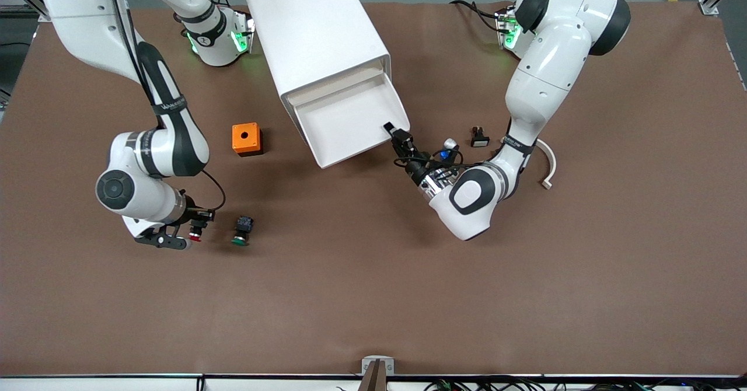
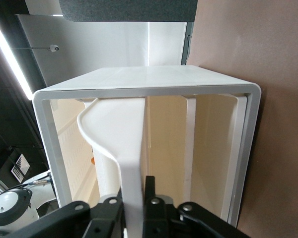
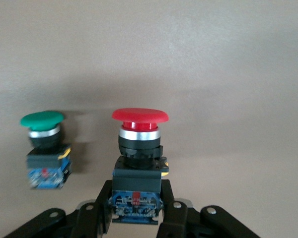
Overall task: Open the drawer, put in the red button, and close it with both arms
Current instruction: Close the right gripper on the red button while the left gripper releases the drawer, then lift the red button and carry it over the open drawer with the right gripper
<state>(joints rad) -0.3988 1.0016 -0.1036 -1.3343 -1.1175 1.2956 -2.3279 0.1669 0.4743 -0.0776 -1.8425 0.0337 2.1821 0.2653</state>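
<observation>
Front view: the drawer (image 1: pixel 350 124) stands pulled out, the left pincer (image 1: pixel 392 132) clamped on its front corner; the right pincer (image 1: pixel 194 231), low over the tabletop (image 1: pixel 373 297), grips the red button (image 1: pixel 195 234).

Left wrist view: fingers (image 2: pixel 109 210) pinch the drawer's thin front.

Right wrist view: button held by its blocky body, likely light, rigid, slippery-capped

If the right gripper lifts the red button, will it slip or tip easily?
Probably not: the right gripper clamps the red button on its flat-sided black-and-blue body, which should hold firm. It looks small, rigid and likely light. Set down on its wide round cap, it might tip.
</observation>
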